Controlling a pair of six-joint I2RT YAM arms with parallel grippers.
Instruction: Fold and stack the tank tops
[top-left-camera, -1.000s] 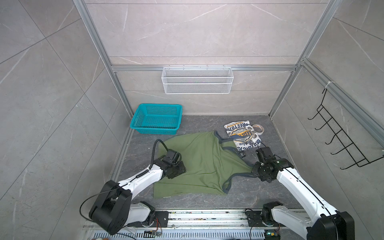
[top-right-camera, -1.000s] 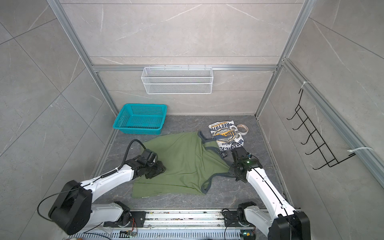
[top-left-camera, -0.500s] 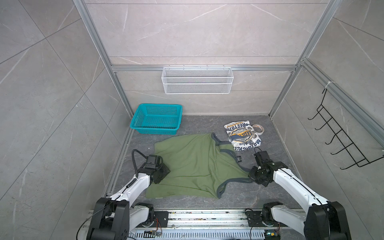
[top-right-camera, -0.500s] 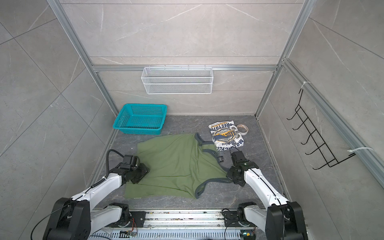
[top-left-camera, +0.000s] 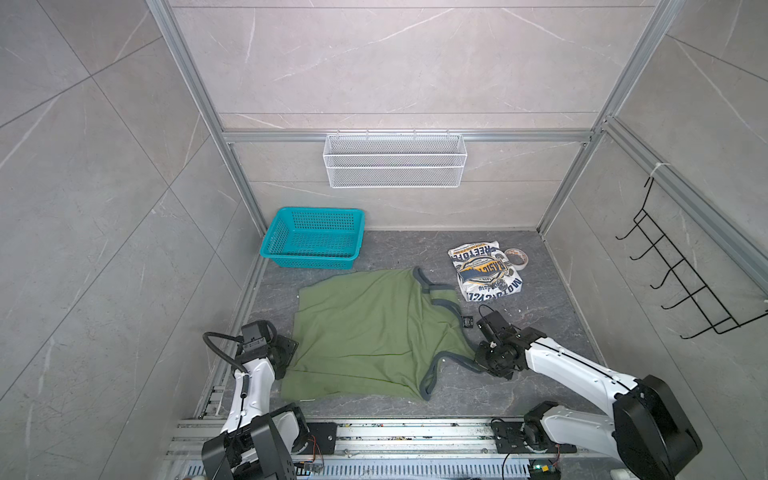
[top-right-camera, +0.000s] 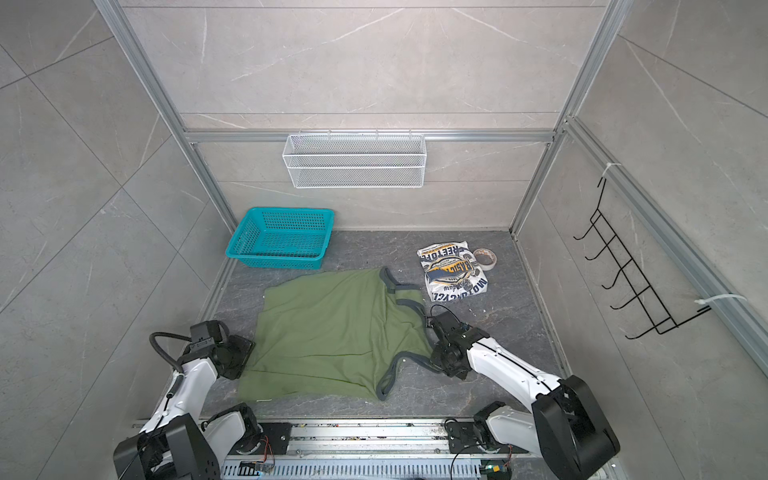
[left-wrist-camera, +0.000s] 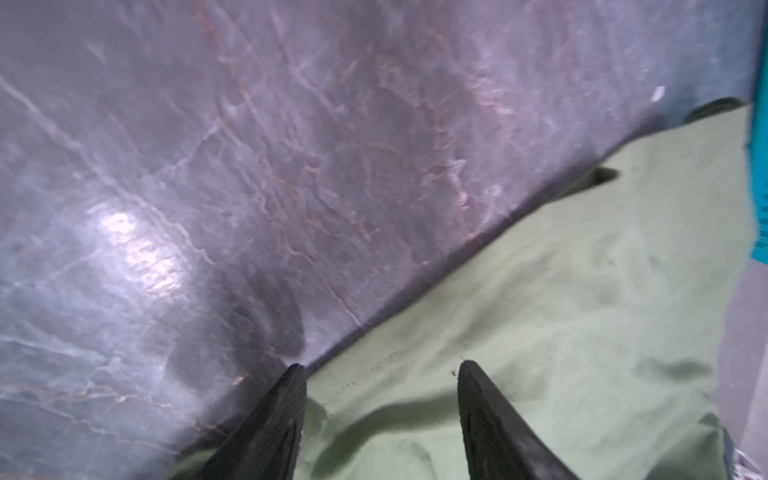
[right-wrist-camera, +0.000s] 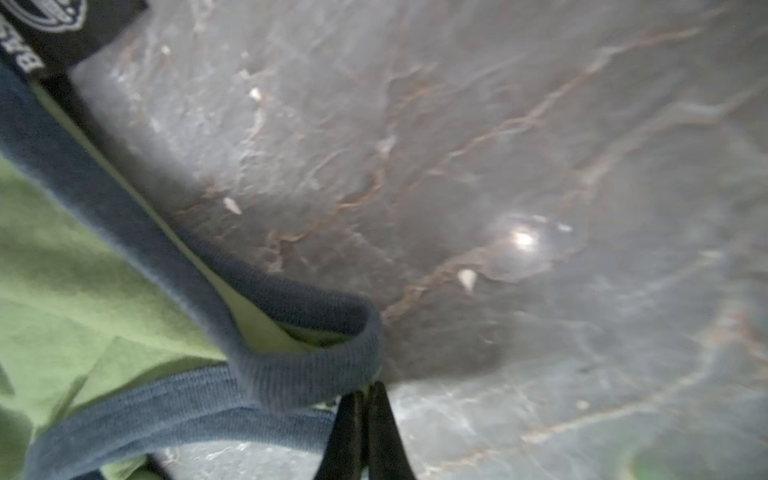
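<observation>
The olive green tank top (top-left-camera: 365, 332) (top-right-camera: 332, 328) lies spread on the dark floor, plain side up, its navy-trimmed straps pointing right. My right gripper (top-left-camera: 478, 362) (top-right-camera: 434, 359) (right-wrist-camera: 365, 390) is shut on the near strap's navy trim (right-wrist-camera: 291, 374), low on the floor. My left gripper (top-left-camera: 290, 360) (top-right-camera: 246, 354) (left-wrist-camera: 380, 370) sits at the top's left hem, open, with green cloth (left-wrist-camera: 540, 291) lying between and below its fingers. The white tank top (top-left-camera: 486, 270) (top-right-camera: 453, 270) lies folded at the back right, graphic up.
A teal basket (top-left-camera: 307, 262) stands at the back left, just beyond the green top. A tape roll (top-left-camera: 517, 257) lies beside the white top, and a small black tag (top-left-camera: 468, 332) near my right gripper. A wire shelf (top-left-camera: 395, 160) and black hooks (top-left-camera: 673, 282) hang on the walls.
Both grippers have moved left and toward the near edge, and the green top has slid with them and flattened. The left gripper now sits at the left hem.
</observation>
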